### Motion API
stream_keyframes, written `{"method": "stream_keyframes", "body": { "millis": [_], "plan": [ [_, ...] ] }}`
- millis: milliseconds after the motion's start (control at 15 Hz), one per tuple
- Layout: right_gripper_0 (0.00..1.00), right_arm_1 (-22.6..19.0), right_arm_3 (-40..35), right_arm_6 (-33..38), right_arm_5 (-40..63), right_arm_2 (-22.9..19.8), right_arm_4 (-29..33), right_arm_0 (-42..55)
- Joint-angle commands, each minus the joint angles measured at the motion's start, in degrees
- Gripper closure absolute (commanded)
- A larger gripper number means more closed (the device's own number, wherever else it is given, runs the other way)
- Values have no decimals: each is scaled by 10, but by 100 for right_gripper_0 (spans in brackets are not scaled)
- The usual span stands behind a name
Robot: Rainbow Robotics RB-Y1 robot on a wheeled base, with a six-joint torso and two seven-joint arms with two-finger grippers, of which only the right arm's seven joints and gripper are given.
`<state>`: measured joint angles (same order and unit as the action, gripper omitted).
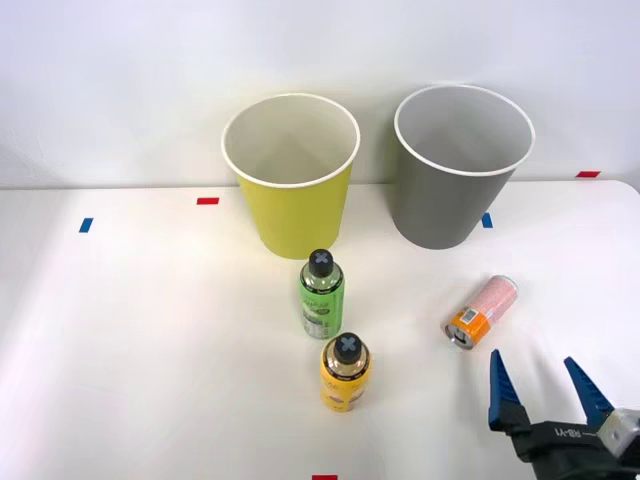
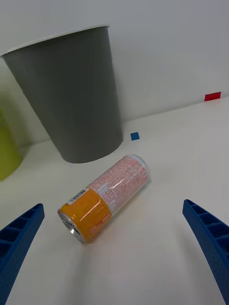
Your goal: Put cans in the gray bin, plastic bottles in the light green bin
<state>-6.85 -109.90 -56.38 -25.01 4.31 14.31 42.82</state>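
One pair of blue ribbed jaws, the right gripper, stood spread wide and held nothing, low at the near right of the surface. Just ahead of the jaws and a little toward the robot's left lay the pink-white can, on its side and apart from both fingers. In the wrist view the can sat between the two open fingers but beyond their tips, so the jaws had not yet straddled it. Its long axis ran slantwise, neither in line with the gap nor square across it: the orange end pointed back toward the jaws and to the left, the pale end away and to the right. By my judgement the coming move turned on that slant; the wrist would want turning until the fingers faced the can's long sides, or the round body might roll off.

Beyond the can the gray bin stood upright at the far right, the light green bin just beside it to the left. Nearer the middle stood the green-labelled bottle and the yellow-orange bottle, both upright and well apart from the jaws.
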Motion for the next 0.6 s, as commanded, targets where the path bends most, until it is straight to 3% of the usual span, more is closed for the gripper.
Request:
{"method": "stream_keyframes", "body": {
  "millis": [67, 600],
  "plan": [
    [0, -4, 49, -6, -77, -4, 14, -2],
    [0, -4, 92, -28, -123, -17, 33, 6]
  ]
}}
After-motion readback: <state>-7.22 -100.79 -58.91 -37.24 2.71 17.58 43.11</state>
